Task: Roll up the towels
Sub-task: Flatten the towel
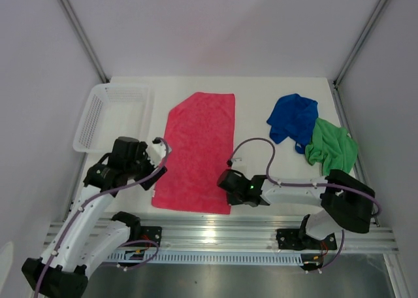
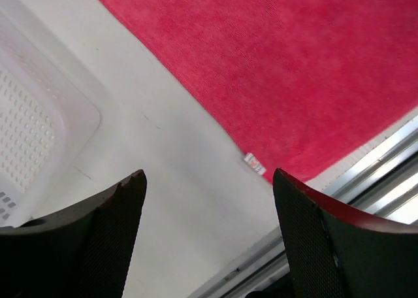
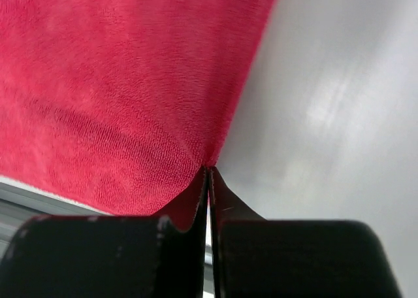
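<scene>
The pink-red towel (image 1: 199,148) lies spread flat in the middle of the table. The blue towel (image 1: 294,117) and the green towel (image 1: 333,148) lie crumpled together at the right. My left gripper (image 1: 159,154) hovers open just left of the pink-red towel's near left corner; in the left wrist view the gripper (image 2: 209,174) has only bare table between its fingers, with the towel (image 2: 294,69) and its small label (image 2: 255,164) beyond them. My right gripper (image 1: 228,180) is shut on the pink-red towel's right edge near its near corner; the cloth (image 3: 117,82) puckers toward the gripper (image 3: 208,168).
A white mesh basket (image 1: 98,115) stands at the far left, close to my left arm; its rim (image 2: 39,115) shows in the left wrist view. The metal rail (image 1: 215,229) runs along the table's near edge, just below the towel.
</scene>
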`<state>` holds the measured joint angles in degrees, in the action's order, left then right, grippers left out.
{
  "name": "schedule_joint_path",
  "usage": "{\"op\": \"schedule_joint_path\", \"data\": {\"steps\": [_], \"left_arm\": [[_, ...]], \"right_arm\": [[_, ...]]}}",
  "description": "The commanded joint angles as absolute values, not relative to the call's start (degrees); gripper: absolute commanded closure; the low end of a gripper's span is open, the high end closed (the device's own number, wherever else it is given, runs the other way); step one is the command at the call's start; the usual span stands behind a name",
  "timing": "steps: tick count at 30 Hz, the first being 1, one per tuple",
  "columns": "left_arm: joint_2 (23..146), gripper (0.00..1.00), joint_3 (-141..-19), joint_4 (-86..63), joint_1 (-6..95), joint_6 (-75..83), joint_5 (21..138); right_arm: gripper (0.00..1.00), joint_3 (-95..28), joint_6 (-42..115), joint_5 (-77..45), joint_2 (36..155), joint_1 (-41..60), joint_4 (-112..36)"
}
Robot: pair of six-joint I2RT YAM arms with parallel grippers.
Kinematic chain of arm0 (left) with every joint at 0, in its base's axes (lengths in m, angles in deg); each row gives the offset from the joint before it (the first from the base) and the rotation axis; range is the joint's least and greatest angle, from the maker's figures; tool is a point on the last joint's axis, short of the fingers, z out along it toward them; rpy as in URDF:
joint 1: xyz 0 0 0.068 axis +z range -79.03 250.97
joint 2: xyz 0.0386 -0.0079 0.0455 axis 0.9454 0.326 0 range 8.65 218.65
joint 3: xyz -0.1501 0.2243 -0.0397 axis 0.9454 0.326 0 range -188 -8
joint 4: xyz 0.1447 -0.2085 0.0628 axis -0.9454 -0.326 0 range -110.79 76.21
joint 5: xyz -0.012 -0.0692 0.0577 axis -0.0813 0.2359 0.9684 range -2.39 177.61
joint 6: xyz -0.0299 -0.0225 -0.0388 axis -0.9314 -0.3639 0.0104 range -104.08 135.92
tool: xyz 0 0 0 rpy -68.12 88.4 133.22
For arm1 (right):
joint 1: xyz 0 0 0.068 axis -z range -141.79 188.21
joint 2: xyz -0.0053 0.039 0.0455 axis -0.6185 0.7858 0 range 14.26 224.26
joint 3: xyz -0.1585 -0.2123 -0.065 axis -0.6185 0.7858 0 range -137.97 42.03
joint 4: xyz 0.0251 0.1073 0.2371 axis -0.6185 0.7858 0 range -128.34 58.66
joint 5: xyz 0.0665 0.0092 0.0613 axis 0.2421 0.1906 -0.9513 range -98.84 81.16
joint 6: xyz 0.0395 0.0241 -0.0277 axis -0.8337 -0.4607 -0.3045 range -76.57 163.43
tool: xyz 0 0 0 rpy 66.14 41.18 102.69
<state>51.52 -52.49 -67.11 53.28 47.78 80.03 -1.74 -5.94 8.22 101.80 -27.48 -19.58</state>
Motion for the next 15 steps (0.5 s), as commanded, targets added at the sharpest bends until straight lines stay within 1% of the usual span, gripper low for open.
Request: {"op": "schedule_joint_path", "data": {"steps": [1, 5, 8, 10, 11, 12, 13, 14, 15], "left_arm": [[55.75, 0.20, -57.30, -61.44, 53.84, 42.64, 81.28], [62.69, 0.21, -61.43, -57.48, 53.92, 39.92, 79.00], [70.68, 0.22, -67.13, -53.71, 53.92, 36.85, 80.31], [78.06, 0.23, -70.38, -50.46, 53.75, 34.65, 80.40], [80.87, 0.24, -72.92, -49.40, 53.75, 32.73, 80.75], [86.90, 0.26, -74.43, -48.52, 53.66, 31.84, 82.23], [90.01, 0.27, -75.92, -47.73, 53.75, 30.61, 83.29], [93.17, 0.28, -81.50, -46.67, 53.84, 29.47, 84.61], [96.59, 0.28, -83.65, -46.66, 53.84, 27.28, 86.62]], "right_arm": [[1.00, 3.70, -10.27, 10.50, 94.18, -25.87, -9.78], [1.00, 5.12, -11.94, 9.44, 88.37, -24.99, -4.78], [1.00, 5.20, -11.86, 8.40, 84.76, -24.90, -2.04], [0.92, 4.77, -11.33, 6.29, 83.69, -24.38, -1.69], [0.87, 4.24, -11.15, 5.84, 83.08, -23.33, -0.73], [0.67, 2.67, -10.98, 5.40, 82.55, -22.62, 1.80], [0.53, 1.61, -10.72, 5.49, 82.02, -22.09, 3.22], [0.47, 0.21, -10.02, 5.84, 81.15, -21.74, 4.36], [0.41, -1.37, -7.05, 6.45, 79.66, -20.60, 5.33]]}}
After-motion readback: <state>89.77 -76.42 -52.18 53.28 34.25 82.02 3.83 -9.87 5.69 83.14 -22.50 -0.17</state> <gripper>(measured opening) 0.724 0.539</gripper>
